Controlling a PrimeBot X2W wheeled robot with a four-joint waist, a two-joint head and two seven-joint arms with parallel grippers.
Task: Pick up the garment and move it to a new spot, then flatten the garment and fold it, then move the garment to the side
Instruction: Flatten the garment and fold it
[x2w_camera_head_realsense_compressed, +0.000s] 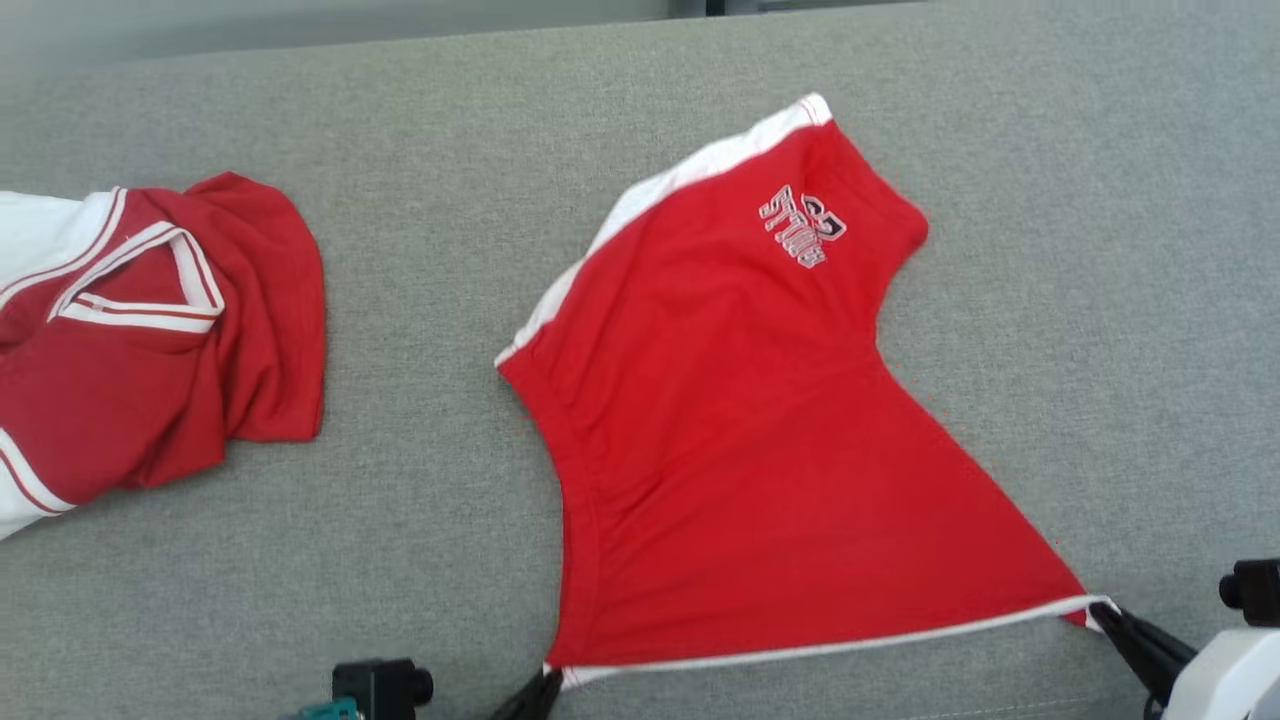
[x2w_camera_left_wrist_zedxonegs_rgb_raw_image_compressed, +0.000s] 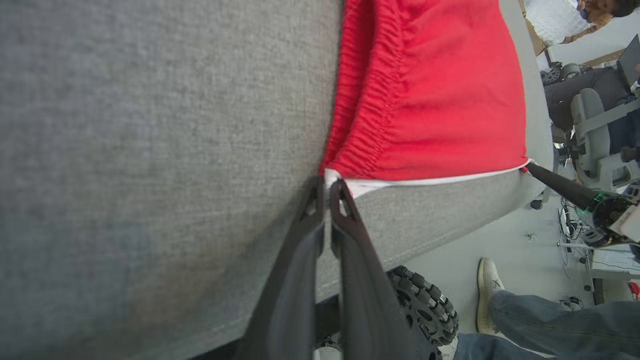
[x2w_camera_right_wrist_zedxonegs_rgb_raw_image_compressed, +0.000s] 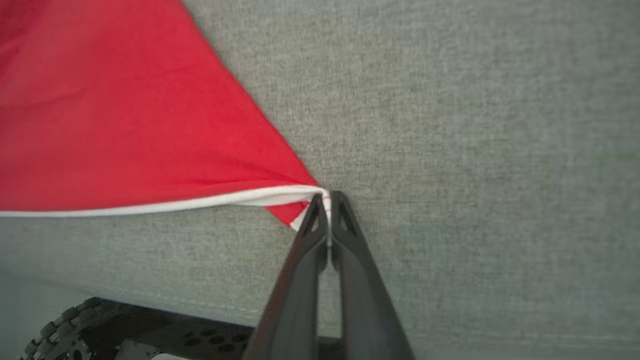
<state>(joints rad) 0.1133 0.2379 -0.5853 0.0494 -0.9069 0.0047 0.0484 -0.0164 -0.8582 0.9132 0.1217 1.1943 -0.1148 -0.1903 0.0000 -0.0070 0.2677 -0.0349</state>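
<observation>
The garment (x2w_camera_head_realsense_compressed: 760, 420) is a pair of red shorts with white trim and a small white logo, spread on the grey cushioned surface (x2w_camera_head_realsense_compressed: 450, 520). Its white-edged hem is stretched taut along the near side. My left gripper (x2w_camera_head_realsense_compressed: 548, 682) is shut on the hem's left corner, by the gathered waistband (x2w_camera_left_wrist_zedxonegs_rgb_raw_image_compressed: 370, 115). My right gripper (x2w_camera_head_realsense_compressed: 1108, 610) is shut on the hem's right corner, which forms a sharp point (x2w_camera_right_wrist_zedxonegs_rgb_raw_image_compressed: 305, 197). In the left wrist view my left gripper (x2w_camera_left_wrist_zedxonegs_rgb_raw_image_compressed: 327, 187) pinches white trim, and the right gripper (x2w_camera_left_wrist_zedxonegs_rgb_raw_image_compressed: 531, 167) shows at the far corner. The right wrist view has my right gripper (x2w_camera_right_wrist_zedxonegs_rgb_raw_image_compressed: 326, 196) pinching the fabric tip.
A second red and white garment (x2w_camera_head_realsense_compressed: 150, 330) lies crumpled at the left edge of the surface. Beyond the near edge of the surface are the floor, a knobbly black wheel (x2w_camera_left_wrist_zedxonegs_rgb_raw_image_compressed: 425, 310), and a person's shoe and jeans leg (x2w_camera_left_wrist_zedxonegs_rgb_raw_image_compressed: 500, 300).
</observation>
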